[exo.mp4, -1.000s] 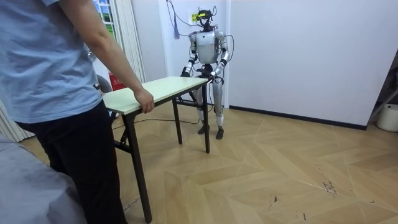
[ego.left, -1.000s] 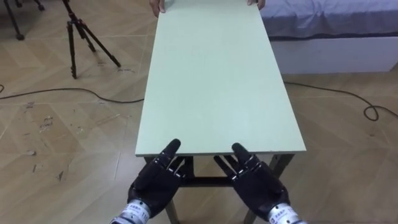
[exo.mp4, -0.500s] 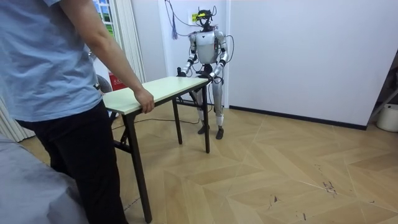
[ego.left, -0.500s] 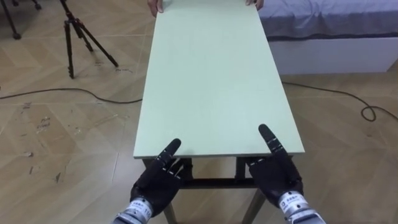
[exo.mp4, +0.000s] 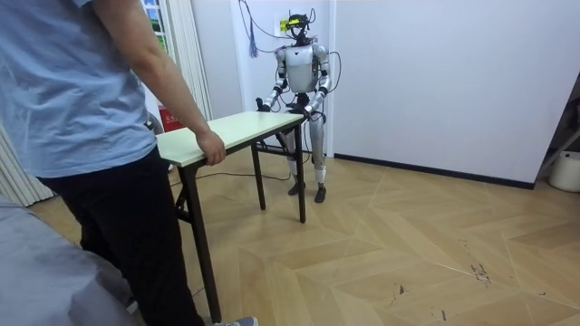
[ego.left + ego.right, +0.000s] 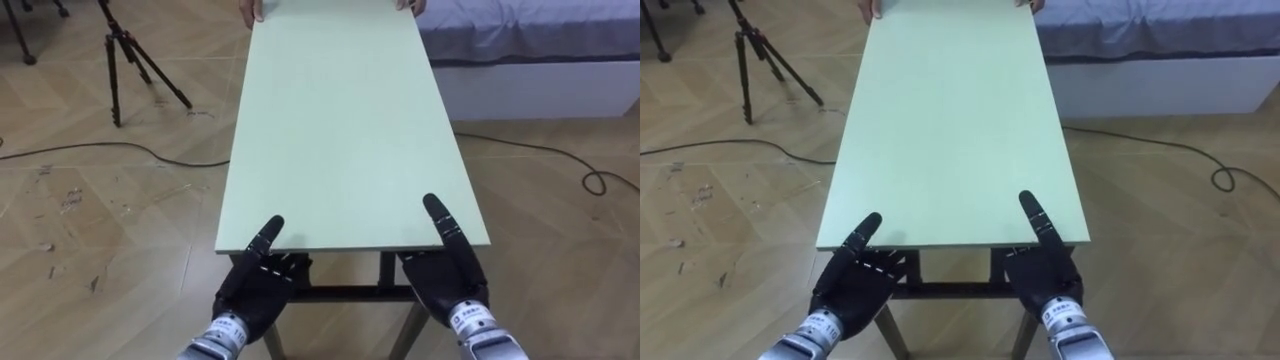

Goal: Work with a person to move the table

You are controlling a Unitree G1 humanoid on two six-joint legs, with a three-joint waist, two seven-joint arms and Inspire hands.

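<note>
Left eye view: the right hand (image 6: 452,280) has just slid outward to the near right corner of the tabletop (image 6: 340,130), mirroring the left hand (image 6: 258,287) at the other corner, so the lift looks ready. Both hands are spread flat, a thumb over the top, palms below the edge. A person (image 5: 82,109) holds the far end.

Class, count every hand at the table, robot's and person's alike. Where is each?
4. The robot's left hand and right hand are at the table's near edge; a person's hand is at the far left corner, another at the far right corner.
</note>
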